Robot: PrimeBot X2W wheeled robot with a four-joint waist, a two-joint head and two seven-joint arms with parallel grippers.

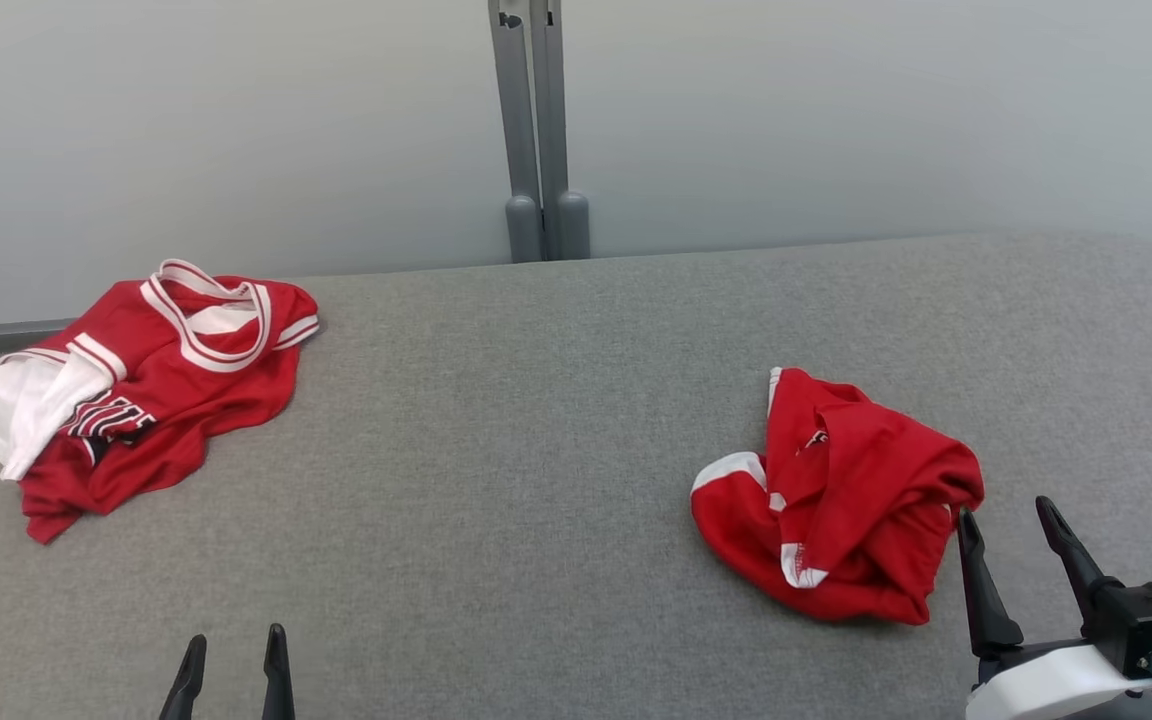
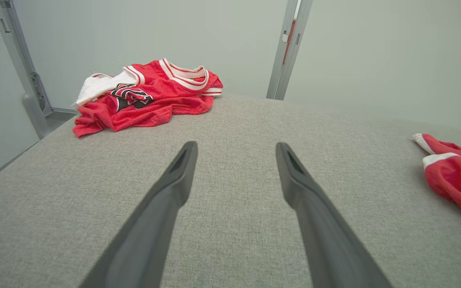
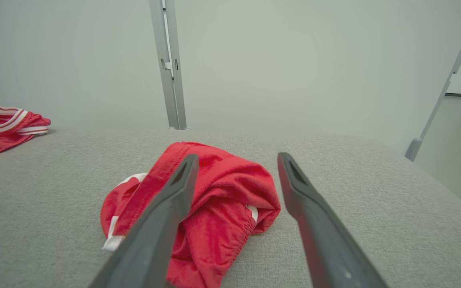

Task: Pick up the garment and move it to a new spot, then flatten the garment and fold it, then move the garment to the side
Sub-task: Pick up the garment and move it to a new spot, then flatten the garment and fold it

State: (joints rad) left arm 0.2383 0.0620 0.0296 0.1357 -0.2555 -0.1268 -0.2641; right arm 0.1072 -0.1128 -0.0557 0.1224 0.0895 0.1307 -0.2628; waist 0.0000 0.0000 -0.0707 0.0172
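Crumpled red garment [image 1: 841, 495] lies bunched on the right of the bench [image 1: 536, 450]; pickup judged not yet made. Right hand [image 1: 1006, 510] stands just beside its near edge, fingers wide and empty, apparently lined up for the grasp. Left hand [image 1: 237, 636] sits low at front left, wide, empty. Red jersey [image 1: 146, 390] lies well apart, far left.

1. The right gripper [image 3: 237, 157] has its two dark fingers spread wide, holding nothing.
2. A crumpled red garment [image 3: 222, 192] with white trim lies on the grey table [image 3: 354, 180], partly behind one finger.
3. A second red jersey [image 3: 2, 128] lies well apart, at the far left edge.
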